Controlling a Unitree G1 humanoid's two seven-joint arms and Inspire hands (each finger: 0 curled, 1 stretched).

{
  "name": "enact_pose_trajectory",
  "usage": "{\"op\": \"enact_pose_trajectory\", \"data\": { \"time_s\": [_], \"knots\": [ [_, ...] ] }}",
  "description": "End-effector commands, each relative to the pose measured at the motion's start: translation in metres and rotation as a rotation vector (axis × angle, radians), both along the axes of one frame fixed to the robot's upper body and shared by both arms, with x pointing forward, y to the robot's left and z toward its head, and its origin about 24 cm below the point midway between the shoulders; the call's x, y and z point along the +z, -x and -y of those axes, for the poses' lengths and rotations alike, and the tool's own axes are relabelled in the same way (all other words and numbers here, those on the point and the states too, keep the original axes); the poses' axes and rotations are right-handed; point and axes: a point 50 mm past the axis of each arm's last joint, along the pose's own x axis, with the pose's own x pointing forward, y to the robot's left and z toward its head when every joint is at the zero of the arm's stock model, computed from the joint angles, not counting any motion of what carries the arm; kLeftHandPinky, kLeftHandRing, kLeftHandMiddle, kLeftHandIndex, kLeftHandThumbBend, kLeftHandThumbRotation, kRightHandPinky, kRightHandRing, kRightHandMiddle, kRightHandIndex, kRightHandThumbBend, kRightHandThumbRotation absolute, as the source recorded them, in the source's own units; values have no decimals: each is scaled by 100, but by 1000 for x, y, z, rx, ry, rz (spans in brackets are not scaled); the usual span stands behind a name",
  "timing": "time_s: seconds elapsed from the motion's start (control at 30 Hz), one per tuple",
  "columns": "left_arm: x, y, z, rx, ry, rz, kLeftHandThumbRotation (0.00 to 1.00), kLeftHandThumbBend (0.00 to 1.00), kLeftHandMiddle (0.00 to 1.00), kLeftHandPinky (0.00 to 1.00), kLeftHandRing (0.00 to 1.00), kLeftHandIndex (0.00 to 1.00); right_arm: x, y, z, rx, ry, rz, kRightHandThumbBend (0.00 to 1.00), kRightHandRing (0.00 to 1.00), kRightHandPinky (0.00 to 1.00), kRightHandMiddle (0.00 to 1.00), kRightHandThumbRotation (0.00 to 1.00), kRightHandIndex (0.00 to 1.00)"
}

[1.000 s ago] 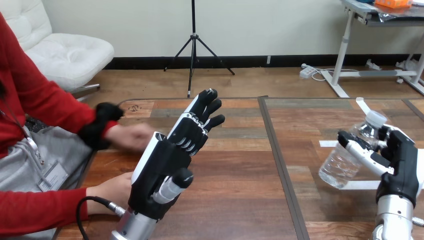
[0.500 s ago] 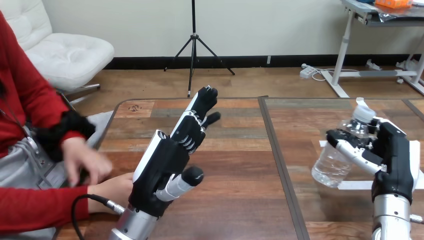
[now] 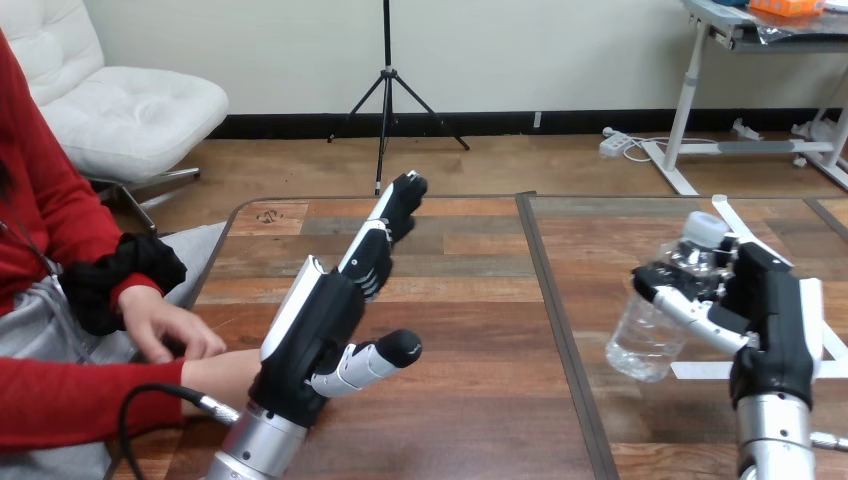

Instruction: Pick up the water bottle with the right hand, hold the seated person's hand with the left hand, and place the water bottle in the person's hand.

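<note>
Though the right hand [image 3: 772,325] grips the water bottle [image 3: 643,338], the spread left hand [image 3: 325,325] has not yet taken the person's hand [image 3: 168,326].

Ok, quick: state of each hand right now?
Left hand: open, fingers straight, holding nothing.
Right hand: closed round the water bottle.

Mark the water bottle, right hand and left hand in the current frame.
water bottle [image 3: 640,342]: head view, clear lower body.
right hand [image 3: 778,315]: head view, black body of the hand.
left hand [image 3: 318,330]: head view, black body below the fingers.
</note>
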Motion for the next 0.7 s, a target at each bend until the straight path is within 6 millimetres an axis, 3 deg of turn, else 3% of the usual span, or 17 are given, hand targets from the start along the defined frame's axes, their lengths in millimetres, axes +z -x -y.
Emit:
{"op": "enact_pose_trajectory", "data": {
  "time_s": [0.0, 0.43, 0.67],
  "knots": [
    [29, -18, -14, 89, -93, 156, 79, 100, 100, 100, 100, 100, 63, -21, -28, 118, 50, 260, 82, 39, 34, 54, 0, 53],
    [45, -24, -39, 177, -293, 238, 69, 100, 100, 100, 100, 100, 72, -13, -41, 180, 87, 277, 79, 37, 33, 53, 0, 52],
    [52, -30, -54, 210, -420, 263, 67, 100, 100, 92, 100, 100, 77, -10, -46, 208, 92, 298, 78, 35, 31, 53, 0, 52]
  ]
}}
